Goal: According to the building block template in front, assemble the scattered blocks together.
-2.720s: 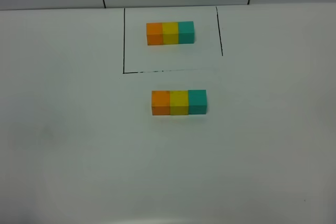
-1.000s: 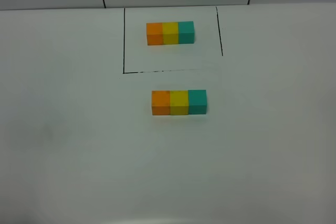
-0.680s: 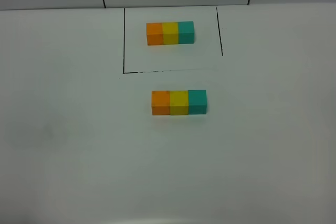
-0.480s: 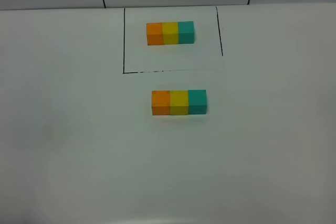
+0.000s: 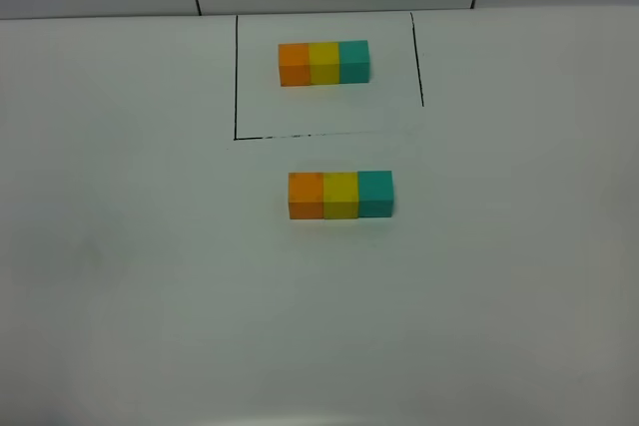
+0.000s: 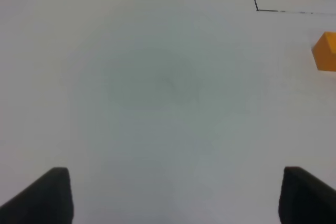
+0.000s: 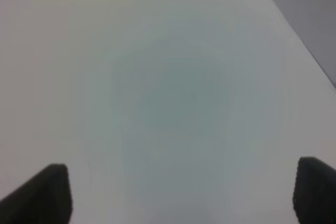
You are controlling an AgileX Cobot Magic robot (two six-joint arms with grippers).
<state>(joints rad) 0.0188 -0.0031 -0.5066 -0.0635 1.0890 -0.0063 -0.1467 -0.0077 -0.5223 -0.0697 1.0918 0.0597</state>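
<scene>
I see the template point(image 5: 323, 63) at the far side of the worktop point(image 5: 120, 246), inside its black outline point(image 5: 236, 77). The three blocks point(image 5: 340, 195) sit joined in a row just nearer, orange-yellow-teal. Left fingers point(image 6: 50, 192) and right fingers point(image 7: 47, 192) are spread wide, holding nothing.

I can read no text, label, brand, number or sign in any view; the faces of the building block template point(image 5: 323, 63) are plain colour, orange, yellow and teal; the scattered blocks point(image 5: 340, 195) are just as plain; the black outline point(image 5: 236, 77) on the white table point(image 5: 130, 246) is a bare drawn line, no lettering on it.
</scene>
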